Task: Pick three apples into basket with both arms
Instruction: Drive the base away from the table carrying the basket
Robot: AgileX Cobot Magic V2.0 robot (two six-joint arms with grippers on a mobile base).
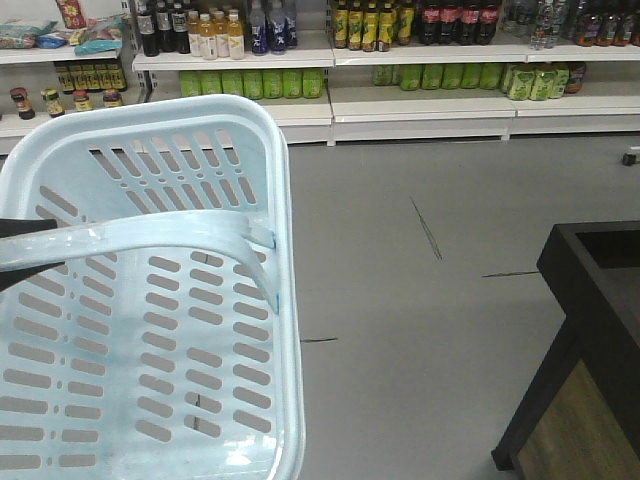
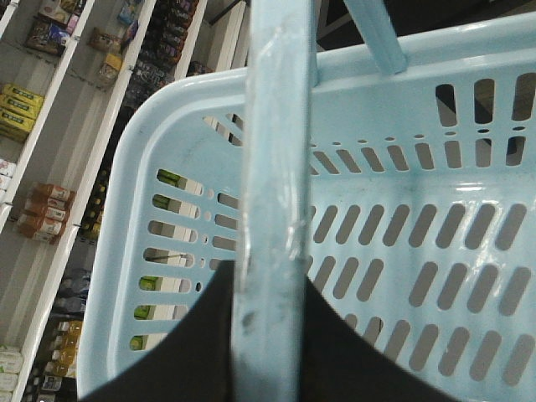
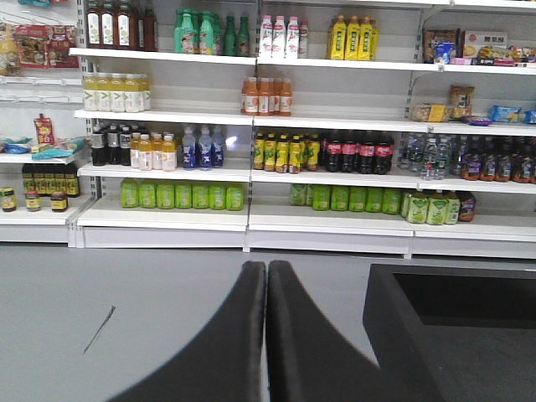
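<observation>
The pale blue basket (image 1: 60,170) fills the left of the front view, held up in the air with its slotted bottom facing me and nothing in it. Its flat swing handle (image 1: 150,235) runs across it. My left gripper (image 2: 270,293) is shut on the basket handle (image 2: 276,167); its black fingers (image 2: 201,352) sit on both sides of the bar, and two dark tips show at the left edge of the front view (image 1: 15,228). My right gripper (image 3: 265,272) is shut and empty, pointing at the shelves. No apples are in view.
A dark display table (image 1: 590,300) stands at the right; it also shows in the right wrist view (image 3: 452,327). Store shelves with bottled drinks (image 1: 420,60) line the back wall. Grey floor (image 1: 420,280) lies between the basket and the table.
</observation>
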